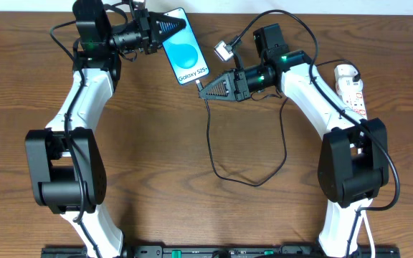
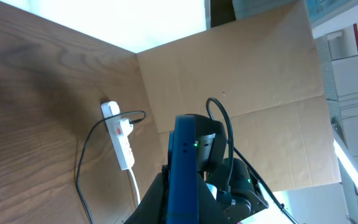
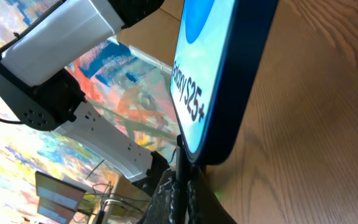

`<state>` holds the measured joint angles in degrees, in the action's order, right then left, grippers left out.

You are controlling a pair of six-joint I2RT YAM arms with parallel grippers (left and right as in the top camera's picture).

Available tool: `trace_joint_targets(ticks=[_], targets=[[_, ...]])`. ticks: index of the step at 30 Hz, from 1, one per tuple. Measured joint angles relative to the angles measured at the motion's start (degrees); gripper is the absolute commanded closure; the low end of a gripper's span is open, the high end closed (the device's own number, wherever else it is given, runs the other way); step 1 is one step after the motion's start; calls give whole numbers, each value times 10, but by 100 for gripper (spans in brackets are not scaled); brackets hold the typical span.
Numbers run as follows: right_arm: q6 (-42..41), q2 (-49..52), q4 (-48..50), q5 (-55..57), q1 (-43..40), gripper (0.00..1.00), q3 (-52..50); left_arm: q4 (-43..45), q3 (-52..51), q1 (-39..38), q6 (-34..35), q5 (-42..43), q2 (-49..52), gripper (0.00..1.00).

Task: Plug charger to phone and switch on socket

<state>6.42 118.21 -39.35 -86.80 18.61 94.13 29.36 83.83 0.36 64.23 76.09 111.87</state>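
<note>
Gripping the phone (image 1: pixel 183 46) in my left fingers (image 1: pixel 156 29) over the table's (image 1: pixel 156 143) far middle, I pinch the charger (image 1: pixel 210 136) tip in my right fingers (image 1: pixel 217 87) at its bottom edge; plugging underway, I judge, socket (image 1: pixel 351 86) at far right untouched.

Phone (image 1: pixel 185 50): bright blue screen, pale swirl, black edges. Charger (image 1: pixel 209 136): black. Socket (image 1: pixel 350 84): white, red marks; table (image 1: pixel 192 215) brown woodgrain.

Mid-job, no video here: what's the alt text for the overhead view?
The left gripper holds the phone, blue screen up, at the table's far side, while the right gripper holds the charger by its tip at the phone's lower edge. Its cable loops across the table; the socket lies to the right.
</note>
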Motion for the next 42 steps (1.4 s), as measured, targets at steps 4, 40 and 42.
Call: trace_joint_targets(ticks=[4,40,42], targets=[[0,0,0,0,0,99,0,0,0,0,0,0,0,93],[-124,-1,103,-6,0,99,-1,0,0,-7,-17,-9,0,93],[-126,-1,95,-7,0,99,-1,0,0,-5,-17,-8,0,93]])
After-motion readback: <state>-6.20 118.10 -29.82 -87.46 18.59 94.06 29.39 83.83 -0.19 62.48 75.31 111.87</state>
